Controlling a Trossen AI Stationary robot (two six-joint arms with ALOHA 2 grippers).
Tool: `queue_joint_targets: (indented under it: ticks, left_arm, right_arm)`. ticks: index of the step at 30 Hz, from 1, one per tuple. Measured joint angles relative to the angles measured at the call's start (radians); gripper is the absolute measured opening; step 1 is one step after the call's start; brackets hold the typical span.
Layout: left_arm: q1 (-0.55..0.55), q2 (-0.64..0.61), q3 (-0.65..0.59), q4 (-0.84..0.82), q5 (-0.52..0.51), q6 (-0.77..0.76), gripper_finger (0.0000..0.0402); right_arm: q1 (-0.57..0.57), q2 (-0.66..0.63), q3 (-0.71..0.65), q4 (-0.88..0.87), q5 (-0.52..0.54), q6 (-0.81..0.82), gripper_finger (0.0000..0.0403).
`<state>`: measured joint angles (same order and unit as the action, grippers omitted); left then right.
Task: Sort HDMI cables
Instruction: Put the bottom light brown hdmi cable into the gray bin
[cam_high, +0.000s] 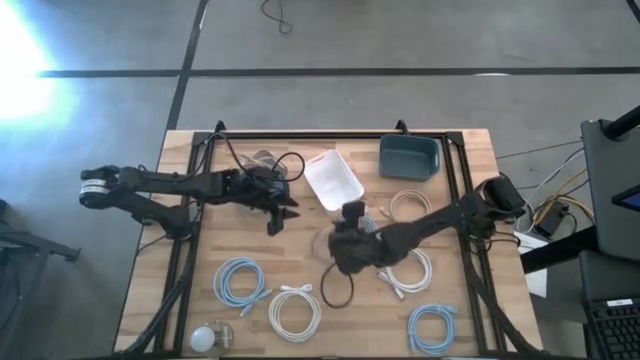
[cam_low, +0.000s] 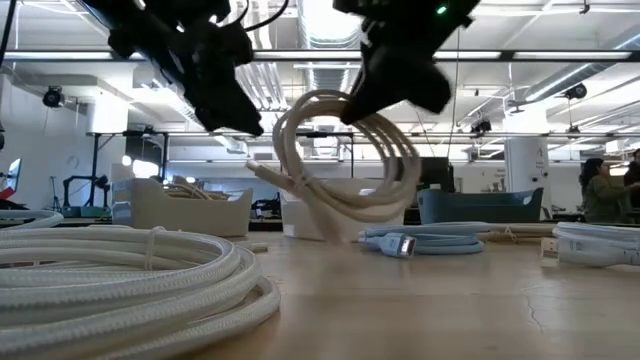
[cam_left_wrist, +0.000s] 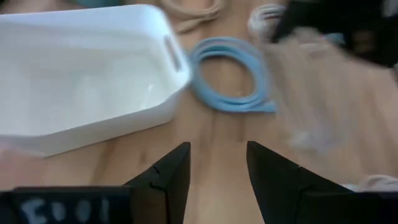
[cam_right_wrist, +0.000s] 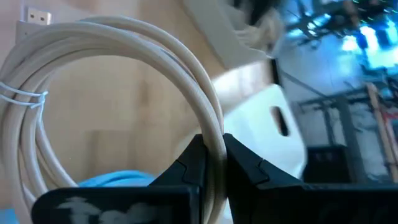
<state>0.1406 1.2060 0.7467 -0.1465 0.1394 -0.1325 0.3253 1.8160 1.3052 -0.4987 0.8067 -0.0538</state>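
My right gripper (cam_high: 338, 252) hovers over the table's middle, shut on a beige-tan HDMI coil (cam_low: 345, 165) that hangs under it. My left gripper (cam_high: 280, 216) is open above bare wood beside the white bin (cam_high: 333, 180); a light blue coil (cam_left_wrist: 230, 74) lies flat ahead of it. Other coils rest flat on the table: light blue (cam_high: 240, 280), white (cam_high: 295, 311), white (cam_high: 405, 270), light blue (cam_high: 432, 328), beige (cam_high: 408, 205). Beige cords lie in a clear bin (cam_high: 262, 160). My right gripper pinches the beige coil's bundled strands (cam_right_wrist: 214, 140) between its two fingers, at the loop's upper part. The fingers (cam_low: 375, 95) come from above and lie across the strands. The coil hangs below them on edge, lifted clear of the table (cam_low: 340, 222).
A teal bin (cam_high: 408, 157) stands at the far right of the table. A small white ball (cam_high: 205, 338) sits near the near left corner. A dark cable loop on my right arm hangs above the wood just nearer than my right gripper. Black frame rails (cam_high: 185, 250) run along both sides.
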Motion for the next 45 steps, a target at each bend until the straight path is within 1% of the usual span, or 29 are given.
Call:
queue_joint_targets:
  ticks: [5,9,14,17,21,29,34,39,43,45]
  left_arm:
    - [0.0,0.0,0.0,0.015,0.011,-0.033,0.0161]
    - [0.0,0.0,0.0,0.016,0.036,-0.063,0.0161]
    - [0.001,0.0,0.0,0.038,0.139,-0.063,0.0161]
    - [0.001,0.0,0.0,0.066,0.2,-0.063,0.0161]
    - [0.001,-0.001,0.0,0.069,0.239,-0.064,0.0161]
    - [0.0,-0.001,0.0,0.069,0.248,-0.079,0.0161]
    - [0.0,-0.002,0.0,0.074,0.28,-0.079,0.0161]
    - [0.0,-0.003,0.0,0.111,0.287,-0.079,0.0161]
    - [0.0,-0.003,0.0,0.121,0.295,-0.078,0.0161]
    - [0.0,-0.003,-0.001,0.122,0.295,-0.078,0.0161]
  right_arm:
    - [-0.072,0.0,0.0,0.078,0.001,-0.037,0.0029]
    - [-0.108,0.001,-0.001,0.197,0.007,-0.154,0.0029]
    - [-0.125,0.001,-0.002,0.294,0.003,-0.331,0.0029]
    - [-0.129,0.001,-0.002,0.308,0.002,-0.38,0.0029]
    - [-0.131,0.001,-0.002,0.297,0.005,-0.425,0.0029]
    - [-0.132,0.001,-0.003,0.292,0.008,-0.484,0.0029]
    - [-0.132,0.0,-0.003,0.303,0.007,-0.513,0.0029]
    - [-0.132,0.0,-0.004,0.386,0.002,-0.534,0.0029]
    - [-0.134,0.0,-0.005,0.456,-0.045,-0.572,0.0029]
    - [-0.135,0.0,-0.005,0.467,-0.048,-0.587,0.0029]
